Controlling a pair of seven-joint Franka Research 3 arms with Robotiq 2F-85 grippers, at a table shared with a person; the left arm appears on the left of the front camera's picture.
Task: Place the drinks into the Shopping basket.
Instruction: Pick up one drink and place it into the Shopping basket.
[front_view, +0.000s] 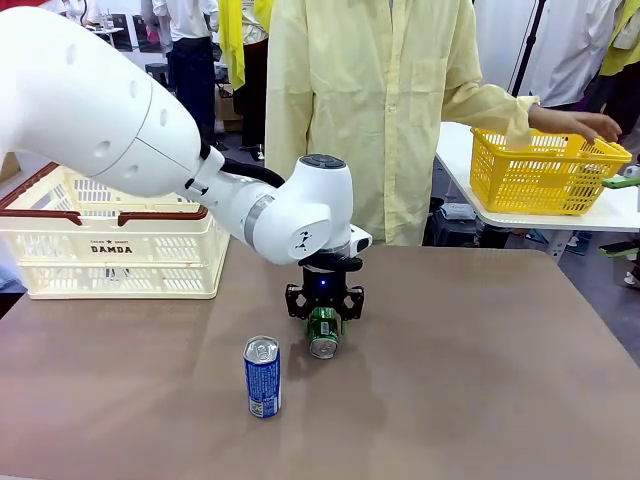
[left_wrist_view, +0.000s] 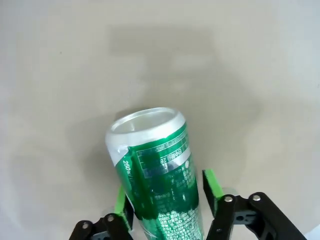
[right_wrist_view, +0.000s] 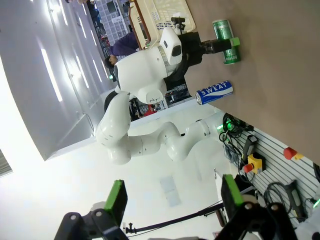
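A green drink can (front_view: 323, 335) lies on its side mid-table, silver top toward me. My left gripper (front_view: 323, 322) comes down over it, one finger on each side. In the left wrist view the can (left_wrist_view: 155, 170) sits between the green pads (left_wrist_view: 212, 186); one pad touches it and a sliver of gap shows at the other. A blue can (front_view: 262, 377) stands upright just left of it, nearer me. The cream Shopping basket (front_view: 110, 250) stands at the table's far left. My right gripper (right_wrist_view: 172, 200) is open and empty, looking from afar at the left arm and green can (right_wrist_view: 226, 42).
A person in a pale yellow shirt (front_view: 385, 110) stands at the far edge, a hand (front_view: 592, 125) on a yellow mesh basket (front_view: 545, 175) on a side table at the right. Bare brown tabletop (front_view: 480, 380) spreads right of the cans.
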